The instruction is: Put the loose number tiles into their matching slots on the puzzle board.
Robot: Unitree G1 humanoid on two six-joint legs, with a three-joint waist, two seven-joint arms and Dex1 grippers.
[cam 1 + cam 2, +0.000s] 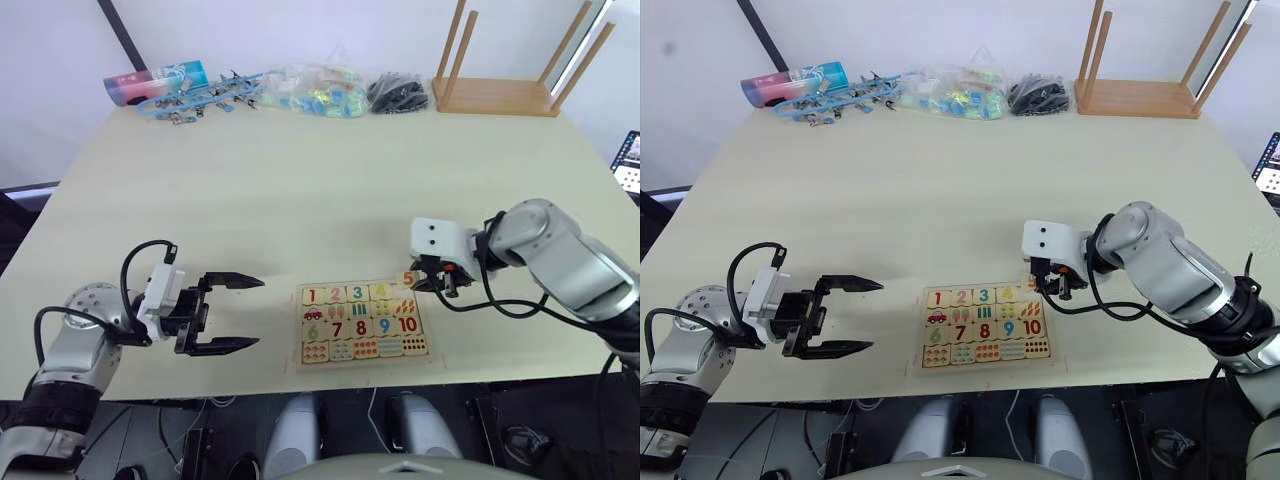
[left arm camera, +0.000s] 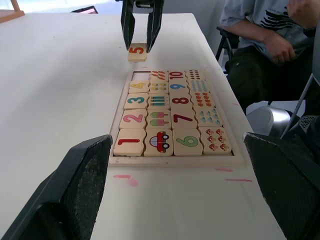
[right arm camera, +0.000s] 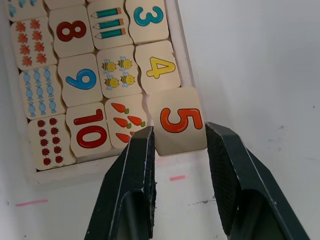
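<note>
The "5" tile (image 3: 179, 126) is found at the far right corner of the puzzle board (image 1: 364, 322), over or partly resting on the rim beside the one empty slot (image 2: 141, 76); whether it is lifted or resting cannot be told with certainty, though in the left wrist view it appears raised slightly off the table. It is flanked by the two black fingers of the right gripper (image 3: 180, 142), which are set on its opposite edges and appear to be closed on it. The tile is judged to be light, rigid wood with smooth, wavy sides, so a firm pinch across two opposite edges, near the middle, should serve; a tilted hold would likely jam it against the "4" tile (image 3: 156, 67) or the carrot tile (image 3: 126, 121). Little fragility is expected, but the smooth faces could slip if it is gripped near a corner.

Tiles "1" (image 2: 130, 142), "2" (image 2: 133, 118) and "3" (image 2: 136, 100) are already seated in the row. The left gripper (image 1: 232, 313) hangs well apart from the board's left side, its fingers spread wide and empty. At the table's far edge a wooden stand with upright dowels (image 1: 495, 95), a plastic bag (image 1: 318, 92) and blue lanyards (image 1: 195, 97) are seen.
</note>
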